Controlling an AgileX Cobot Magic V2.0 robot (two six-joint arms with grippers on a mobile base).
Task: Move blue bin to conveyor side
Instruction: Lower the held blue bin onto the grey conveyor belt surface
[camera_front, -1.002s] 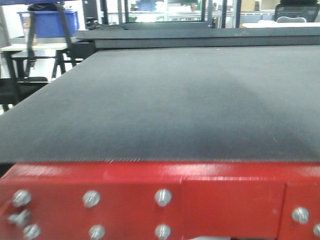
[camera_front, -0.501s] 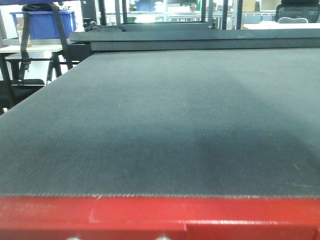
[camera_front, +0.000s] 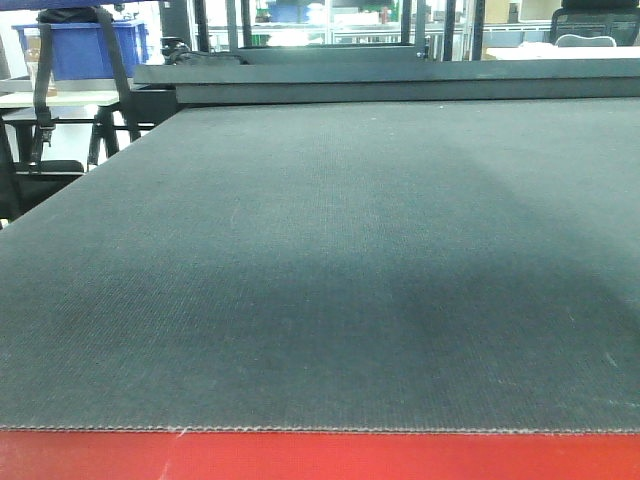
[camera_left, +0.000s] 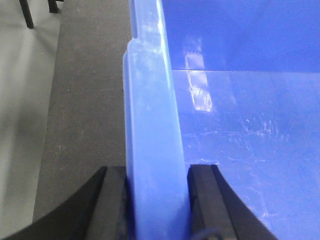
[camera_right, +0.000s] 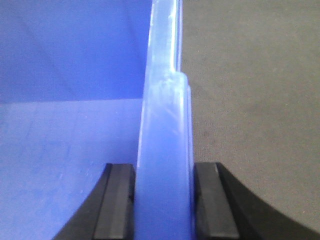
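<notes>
The left hand (camera_left: 157, 202) is closed on the blue bin (camera_left: 245, 150). Its two black fingers (camera_left: 112, 200) sit at the bottom centre of the left wrist view, one on each side of the thick pale-blue rim (camera_left: 150, 120), pressed against it. The rim runs straight up the middle of that frame. The bin's glossy inner wall and floor fill the right half, with a bright reflection near the upper centre. To the left of the rim lies a dark grey textured surface (camera_left: 85, 100), and a pale floor (camera_left: 20, 110) shows at the far left edge.

The right hand (camera_right: 164, 202) grips the opposite rim in the same way, with a black finger on either side at the bottom centre of its frame. Here the blue interior fills the left half and the dark textured surface the right half. That surface may be the belt, but these close views do not settle it.

In the front view the conveyor (camera_front: 330, 250) covers nearly the whole frame as a flat grey-black woven belt, with a red strip (camera_front: 300, 458) along the bottom edge. The held bin does not show in this view. A distant blue crate (camera_front: 85, 50) stands on a counter in the upper left corner.
</notes>
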